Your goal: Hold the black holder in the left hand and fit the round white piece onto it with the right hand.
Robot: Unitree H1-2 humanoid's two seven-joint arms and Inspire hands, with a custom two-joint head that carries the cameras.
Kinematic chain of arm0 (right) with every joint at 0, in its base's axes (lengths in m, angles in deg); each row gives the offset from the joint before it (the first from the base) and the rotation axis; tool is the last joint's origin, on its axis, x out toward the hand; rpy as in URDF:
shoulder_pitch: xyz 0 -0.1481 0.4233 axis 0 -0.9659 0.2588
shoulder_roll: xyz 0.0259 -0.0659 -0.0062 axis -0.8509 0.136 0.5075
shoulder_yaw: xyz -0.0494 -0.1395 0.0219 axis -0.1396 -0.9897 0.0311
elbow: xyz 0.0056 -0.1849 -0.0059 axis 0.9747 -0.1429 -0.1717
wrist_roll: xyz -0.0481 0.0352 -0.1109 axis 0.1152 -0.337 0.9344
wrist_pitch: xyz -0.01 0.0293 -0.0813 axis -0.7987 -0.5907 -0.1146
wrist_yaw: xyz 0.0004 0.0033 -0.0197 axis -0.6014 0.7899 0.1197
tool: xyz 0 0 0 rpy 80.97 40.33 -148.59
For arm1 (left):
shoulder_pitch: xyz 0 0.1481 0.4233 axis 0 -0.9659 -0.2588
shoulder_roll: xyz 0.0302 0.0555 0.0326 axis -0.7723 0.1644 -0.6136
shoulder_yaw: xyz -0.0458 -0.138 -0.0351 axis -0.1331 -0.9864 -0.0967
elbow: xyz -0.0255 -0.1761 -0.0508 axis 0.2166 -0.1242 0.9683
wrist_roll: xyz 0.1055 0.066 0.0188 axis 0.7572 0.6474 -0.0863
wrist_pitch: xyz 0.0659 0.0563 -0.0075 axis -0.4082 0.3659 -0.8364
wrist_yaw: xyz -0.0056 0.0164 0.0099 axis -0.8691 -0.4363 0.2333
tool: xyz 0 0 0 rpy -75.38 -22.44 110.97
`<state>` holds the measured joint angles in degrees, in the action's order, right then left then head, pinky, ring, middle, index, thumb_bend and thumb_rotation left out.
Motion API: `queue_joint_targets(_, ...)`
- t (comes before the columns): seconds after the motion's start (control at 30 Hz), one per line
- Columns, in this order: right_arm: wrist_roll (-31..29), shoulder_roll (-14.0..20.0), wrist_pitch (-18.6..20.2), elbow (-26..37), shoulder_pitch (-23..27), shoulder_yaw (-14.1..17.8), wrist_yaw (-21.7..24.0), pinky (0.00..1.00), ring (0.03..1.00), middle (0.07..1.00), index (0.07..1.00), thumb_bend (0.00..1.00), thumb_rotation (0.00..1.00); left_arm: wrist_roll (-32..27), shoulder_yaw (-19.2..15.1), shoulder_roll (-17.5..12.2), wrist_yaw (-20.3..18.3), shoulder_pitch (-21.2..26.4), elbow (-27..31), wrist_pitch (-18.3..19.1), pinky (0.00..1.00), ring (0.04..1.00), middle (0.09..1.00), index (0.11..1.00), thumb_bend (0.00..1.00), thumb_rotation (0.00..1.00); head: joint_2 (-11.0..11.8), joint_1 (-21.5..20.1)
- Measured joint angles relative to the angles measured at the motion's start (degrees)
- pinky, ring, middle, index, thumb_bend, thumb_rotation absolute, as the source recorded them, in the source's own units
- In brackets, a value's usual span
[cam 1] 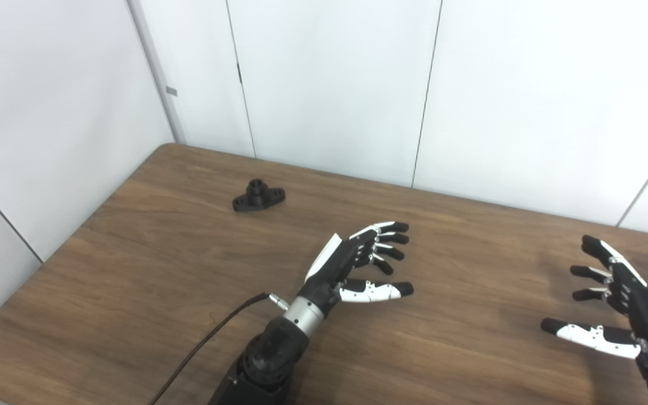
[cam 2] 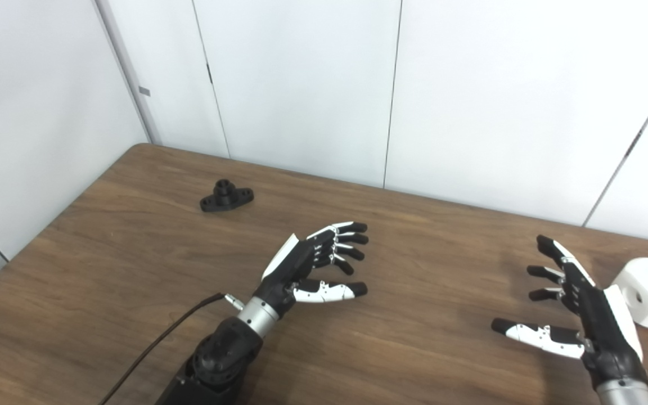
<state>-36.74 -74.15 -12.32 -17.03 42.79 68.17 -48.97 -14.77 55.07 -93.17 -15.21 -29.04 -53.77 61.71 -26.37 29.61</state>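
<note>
Both hands hover over the wooden desk [cam 2: 133,270], fingers spread, each released and holding nothing. The left hand [cam 1: 352,264] is mid-desk; the black holder [cam 1: 258,196] lies well apart from it, toward the far left edge. The round white piece [cam 2: 647,292] rests just beside the right hand [cam 2: 580,306]

both hands, the left hand [cam 2: 307,270] and the right hand [cam 2: 580,315], have black frames with white shell plates, black fingertips and small silver fittings. each wrist has a silver metal collar [cam 2: 257,316]. a dark cable [cam 2: 155,346] plugs in beside the left forearm's black casing [cam 2: 217,360].
</note>
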Motion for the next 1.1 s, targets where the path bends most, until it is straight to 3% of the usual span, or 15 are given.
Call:
queue_joint_targets(0.13, -0.37, 0.18, -0.75, -1.42, 0.05, 0.05, 0.0, 0.6, 0.778, 0.903, 0.891, 0.78, 0.12, 0.43, 0.05, 0.08, 0.56, 0.11, -0.02, 0.0, 0.57, 0.702, 0.784, 0.801, 0.73, 0.1, 0.18, 0.71)
queue_joint_targets(0.37, -0.48, 0.44, -1.09, -1.56, 0.04, 0.34, 0.0, 0.61, 0.778, 0.902, 0.89, 0.78, 0.14, 0.02, 0.47, 0.35, 0.42, 0.71, -2.02, -0.93, 0.56, 0.696, 0.783, 0.802, 0.73, 0.1, -0.26, 0.36)
queue_joint_targets(0.43, -0.47, 0.49, -1.09, -1.55, 0.04, 0.37, 0.0, 0.6, 0.77, 0.896, 0.886, 0.78, 0.15, -0.64, 0.35, 0.35, 0.27, 0.72, -2.01, -0.88, 0.57, 0.69, 0.778, 0.783, 0.69, 0.03, -0.35, 0.53)
queue_joint_targets(0.53, -0.45, 0.54, -1.09, -1.54, 0.04, 0.46, 0.0, 0.59, 0.767, 0.893, 0.883, 0.78, 0.15, -4.15, -0.62, 0.37, -0.89, 0.73, -1.86, 0.16, 0.55, 0.669, 0.753, 0.753, 0.6, 0.0, -0.17, 0.54)
queue_joint_targets(0.63, -0.48, 0.54, -1.1, -1.53, 0.03, 0.79, 0.0, 0.6, 0.765, 0.893, 0.884, 0.77, 0.17, -6.93, -2.03, -0.17, -1.69, 0.8, -1.0, 1.5, 0.55, 0.652, 0.733, 0.719, 0.58, 0.0, -0.09, 0.62)
queue_joint_targets(0.9, -1.04, 0.53, -1.11, -1.54, -0.04, 1.18, 0.0, 0.59, 0.768, 0.901, 0.886, 0.77, 0.18, -1.7, -2.65, -7.85, -1.99, 3.22, 5.71, 6.91, 0.56, 0.612, 0.669, 0.674, 0.63, 0.0, 0.09, 0.89)
queue_joint_targets(1.0, -1.26, 0.55, -1.4, -1.73, -0.04, 1.21, 0.0, 0.58, 0.764, 0.898, 0.885, 0.77, 0.17, 0.08, -2.79, -9.97, -2.02, 4.34, 7.38, 7.97, 0.51, 0.627, 0.708, 0.682, 0.65, 0.0, 0.09, 0.89)
queue_joint_targets(1.1, -1.3, 0.59, -1.58, -1.92, -0.03, 1.23, 0.0, 0.59, 0.761, 0.898, 0.883, 0.77, 0.16, 0.5, -3.43, -11.02, -2.02, 5.11, 9.21, 9.64, 0.52, 0.643, 0.727, 0.695, 0.67, 0.0, 0.0, 0.97)
